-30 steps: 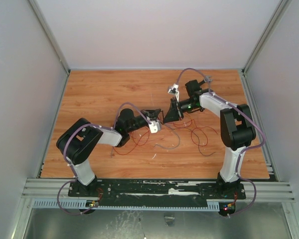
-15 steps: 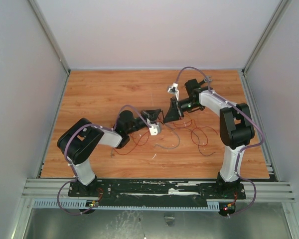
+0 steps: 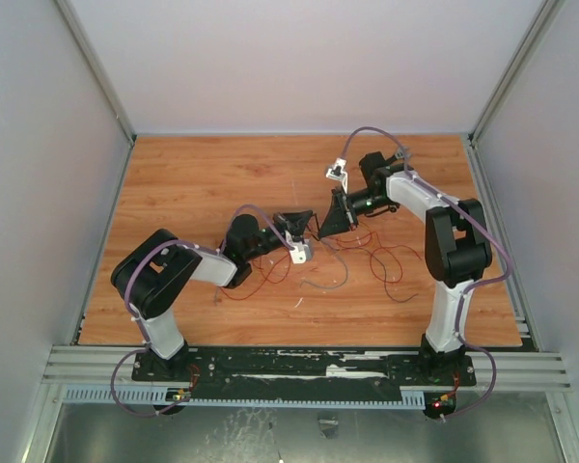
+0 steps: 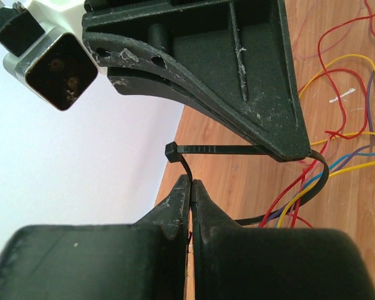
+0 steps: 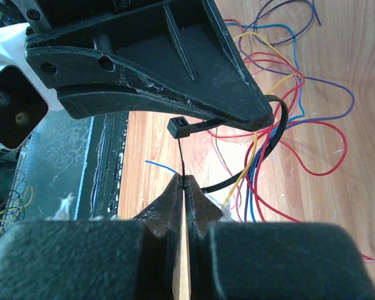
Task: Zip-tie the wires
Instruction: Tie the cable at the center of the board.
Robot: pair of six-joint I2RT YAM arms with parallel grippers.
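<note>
The zip tie (image 4: 220, 150) is a black strip looped round a bundle of the wires (image 4: 337, 125), which are red, yellow, blue and purple. Its square head (image 4: 172, 152) hangs between the two grippers. My left gripper (image 4: 190, 182) is shut on the strip just below the head. My right gripper (image 5: 183, 181) is shut on the thin strip under the head (image 5: 178, 128). In each wrist view the other gripper's finger pinches the strip beside the head. From above, the left gripper (image 3: 309, 231) and the right gripper (image 3: 323, 227) meet tip to tip over the wires (image 3: 386, 260).
Loose wire loops spread over the wooden table (image 3: 193, 183) to the right and below the grippers, with a grey strand (image 3: 328, 282) and a small white scrap (image 3: 297, 303). Grey walls enclose the table. A metal rail (image 3: 309, 367) runs along the near edge.
The right wrist has shifted slightly up and away, and the left gripper has followed a little. Both stay shut on the zip tie.
</note>
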